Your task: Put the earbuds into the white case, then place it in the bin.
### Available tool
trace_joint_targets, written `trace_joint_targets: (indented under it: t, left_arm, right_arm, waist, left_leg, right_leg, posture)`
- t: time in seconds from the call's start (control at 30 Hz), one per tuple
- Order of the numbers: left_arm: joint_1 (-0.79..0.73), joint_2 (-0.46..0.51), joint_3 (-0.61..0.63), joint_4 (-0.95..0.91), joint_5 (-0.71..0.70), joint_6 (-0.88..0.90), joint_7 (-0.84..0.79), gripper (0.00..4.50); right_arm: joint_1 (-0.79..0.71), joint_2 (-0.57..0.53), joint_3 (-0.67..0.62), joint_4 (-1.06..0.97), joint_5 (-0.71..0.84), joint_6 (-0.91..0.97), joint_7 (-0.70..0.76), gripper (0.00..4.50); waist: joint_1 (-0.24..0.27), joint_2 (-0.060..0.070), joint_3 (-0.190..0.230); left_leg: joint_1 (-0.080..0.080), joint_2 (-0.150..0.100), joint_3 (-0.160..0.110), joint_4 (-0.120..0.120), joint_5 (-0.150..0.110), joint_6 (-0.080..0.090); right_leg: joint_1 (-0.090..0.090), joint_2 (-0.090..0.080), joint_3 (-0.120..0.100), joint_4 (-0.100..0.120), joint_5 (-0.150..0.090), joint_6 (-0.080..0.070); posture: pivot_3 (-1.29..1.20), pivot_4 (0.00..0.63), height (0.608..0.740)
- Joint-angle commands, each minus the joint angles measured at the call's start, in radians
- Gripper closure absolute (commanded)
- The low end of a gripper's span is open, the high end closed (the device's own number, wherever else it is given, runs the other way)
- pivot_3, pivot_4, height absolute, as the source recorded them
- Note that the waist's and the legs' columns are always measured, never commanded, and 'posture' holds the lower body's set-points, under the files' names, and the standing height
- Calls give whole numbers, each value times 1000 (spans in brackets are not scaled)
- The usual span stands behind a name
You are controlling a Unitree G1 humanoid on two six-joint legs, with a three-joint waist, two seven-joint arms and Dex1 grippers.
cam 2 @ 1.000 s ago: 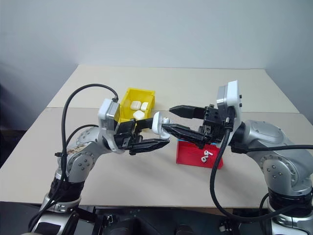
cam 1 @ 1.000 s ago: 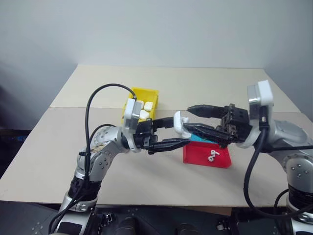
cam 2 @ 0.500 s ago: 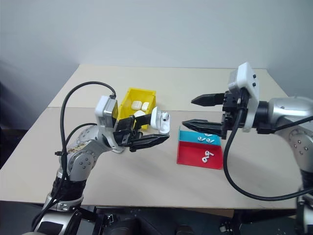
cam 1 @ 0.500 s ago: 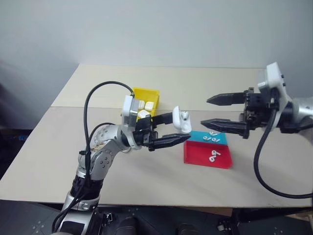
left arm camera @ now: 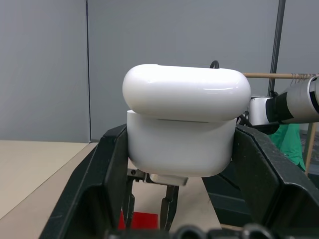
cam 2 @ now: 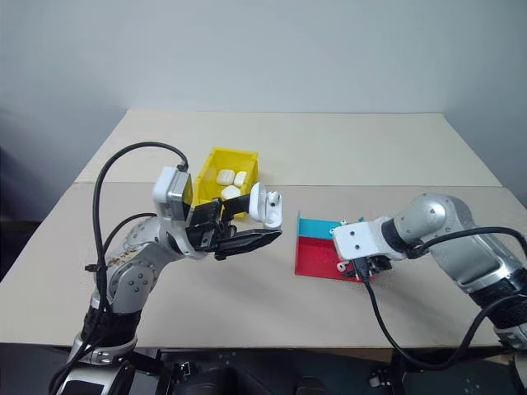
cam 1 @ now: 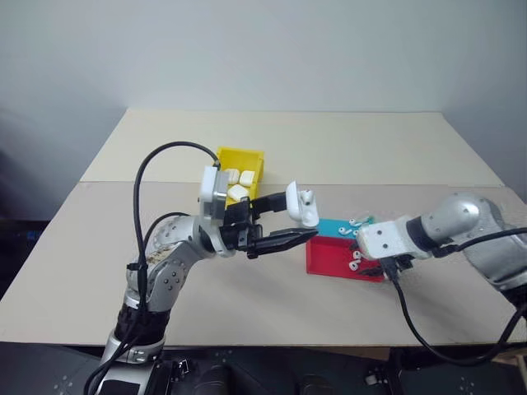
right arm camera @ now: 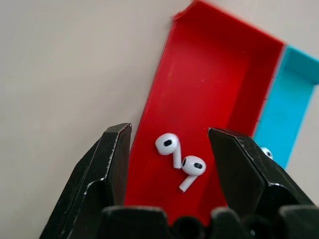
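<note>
Earbuds [right arm camera: 179, 160]: two tiny white buds lie touching each other in the red compartment of the tray [right arm camera: 214, 94], right between your right gripper's [right arm camera: 172, 172] spread fingers, so a straight descent should bracket them.
Right gripper: jaws apart and empty, pointed down over the tray's red half [cam 2: 317, 257]; you look set up for a pick, not yet touching.
White case [cam 1: 299, 205]: lifted off the table beside the tray, on its yellow-bin side, lid flipped open, so it waits as a raised target for the buds.
Left gripper [left arm camera: 179, 164]: clenched on the case body, one black finger on each side, lid left free.
Teal compartment [cam 1: 336, 227]: just behind the red one, with more white buds.
Bin [cam 1: 240, 158]: beyond the tray and the held case, already holding several similar white cases.
</note>
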Motion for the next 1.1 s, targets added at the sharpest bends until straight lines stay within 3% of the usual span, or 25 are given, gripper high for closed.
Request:
trace_joint_targets:
  t: [0.03,0.3,0.83,0.93,1.1]
  left_arm:
    - [1,-1,11,-46,-20,-21,7,1686]
    - [19,-4,10,-65,-16,-26,23,1686]
    - [51,0,13,-111,-17,-26,65,1686]
    - [54,4,14,-116,-19,-24,69,1686]
    - [53,12,18,-114,-23,-21,66,1686]
  right_arm:
    - [-49,36,1,82,-71,-124,31,1576]
    - [-99,134,15,260,-176,-274,49,1576]
    - [-122,192,17,401,-256,-403,75,1576]
    - [-117,196,13,401,-248,-404,85,2153]
    - [-105,199,10,391,-240,-401,96,3828]
  waist:
    - [-1,0,0]
    - [2,0,0]
    - [1,0,0]
    - [1,0,0]
    - [0,0,0]
  left_leg:
    - [0,0,0,0,0,0]
    - [0,0,0,0,1,-2]
    - [1,0,-1,1,2,-3]
    - [3,0,-1,1,2,-3]
    - [4,0,-1,1,2,-3]
  right_leg:
    - [0,0,0,0,0,0]
    - [0,0,0,0,0,0]
    - [3,0,-1,1,0,0]
    - [5,0,-2,0,0,0]
    - [6,0,-2,0,0,0]
  posture:
    - [0,150,740]
    - [0,150,740]
    - [0,150,740]
    - [0,150,740]
    - [0,150,740]
